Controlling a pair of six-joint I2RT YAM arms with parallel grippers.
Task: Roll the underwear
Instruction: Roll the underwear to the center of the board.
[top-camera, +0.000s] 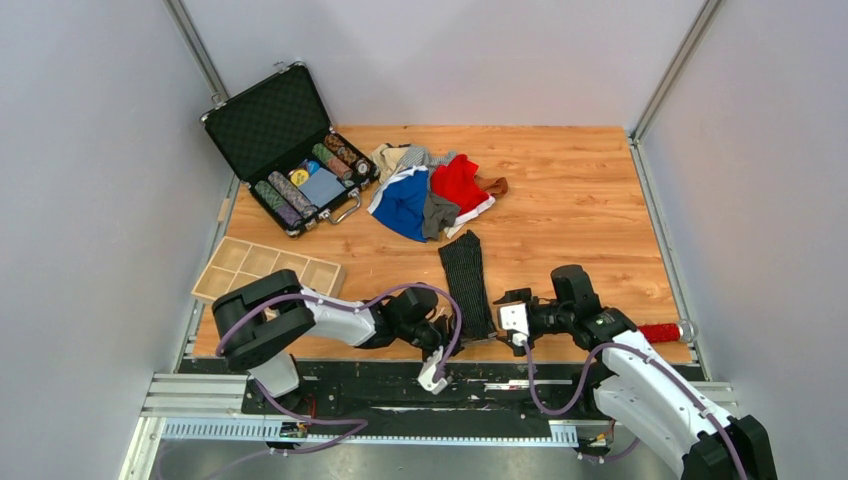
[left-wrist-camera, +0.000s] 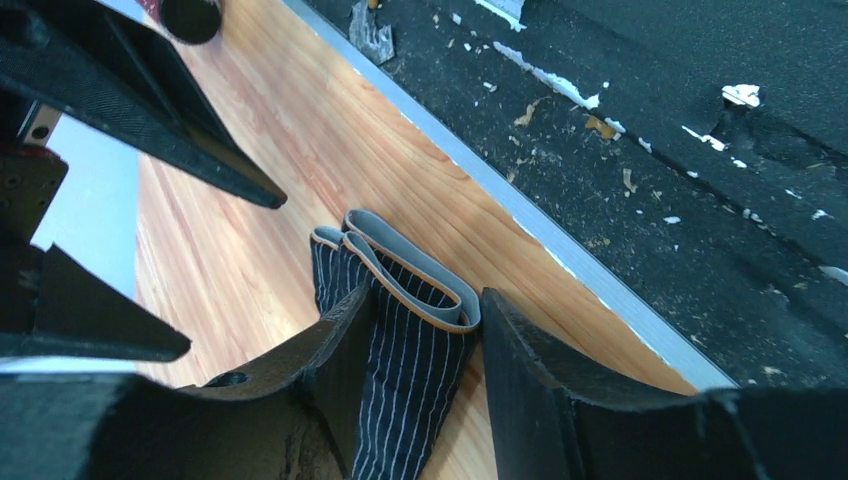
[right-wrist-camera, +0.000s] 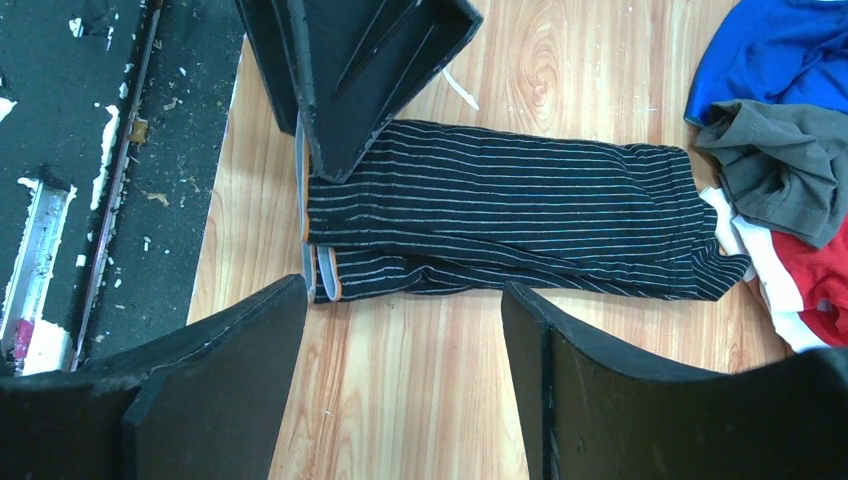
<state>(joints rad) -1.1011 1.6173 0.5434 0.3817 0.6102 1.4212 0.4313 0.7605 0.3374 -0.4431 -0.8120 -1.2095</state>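
Top view: the table (top-camera: 585, 200) with both arms reaching in from its near edge. The striped underwear (top-camera: 463, 280), black with thin pale lines, lies flat as a long narrow strip at the middle of the near half. Its near end almost reaches the table edge. The pile (top-camera: 430, 190) of other underwear lies just beyond its far end, with blue, red, grey and beige pieces showing. The open case (top-camera: 270, 125) of chips (top-camera: 300, 185) stands at far left, with the tray (top-camera: 268, 270) in front of it. The red stick (top-camera: 660, 332) lies at the near right edge.

Left wrist view: the left gripper (left-wrist-camera: 425, 305) straddles the strip's near end, where the grey waistband (left-wrist-camera: 420, 265) with its orange edging is folded over. One finger (left-wrist-camera: 335, 355) overlaps the cloth and the other lies against the waistband. The jaws stand partly apart, and whether they pinch the cloth cannot be told.

Right wrist view: the right gripper (right-wrist-camera: 400, 295) hangs over bare wood just beside the strip's long edge. Its jaws are wide and hold nothing. The left gripper's fingers (right-wrist-camera: 350, 90) meet the waistband end at upper left. The grey piece of the pile touches the strip's far end.
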